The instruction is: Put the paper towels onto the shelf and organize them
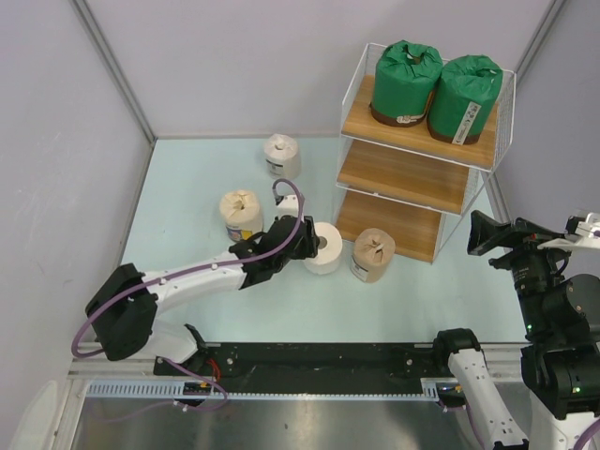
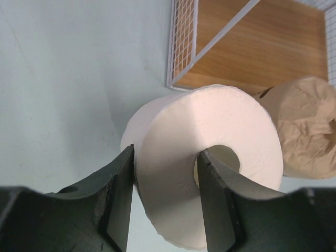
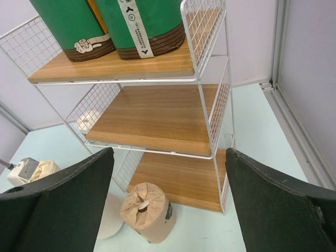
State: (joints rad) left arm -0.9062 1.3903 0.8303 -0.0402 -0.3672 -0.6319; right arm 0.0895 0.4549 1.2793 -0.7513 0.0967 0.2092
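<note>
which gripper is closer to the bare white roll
Left. The left gripper clamps the bare white roll by its wall; the right gripper hangs open, right of the shelf.

A: Right wrist, anything cut off?
B: Green rolls [image 3: 147,21] lose their tops at the frame edge. Bare white roll [image 3: 111,215] sits mostly behind the right gripper [image 3: 169,157].
A: Left wrist?
B: Tan roll [image 2: 310,131] clipped at right, shelf [image 2: 262,52] only a corner.

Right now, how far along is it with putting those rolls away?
Two green rolls stand on the top board of the shelf. The left gripper pinches the wall of the bare white roll, one finger in its core. Left to shelve: that one plus the tan roll, cream roll and white-wrapped roll on the table.
</note>
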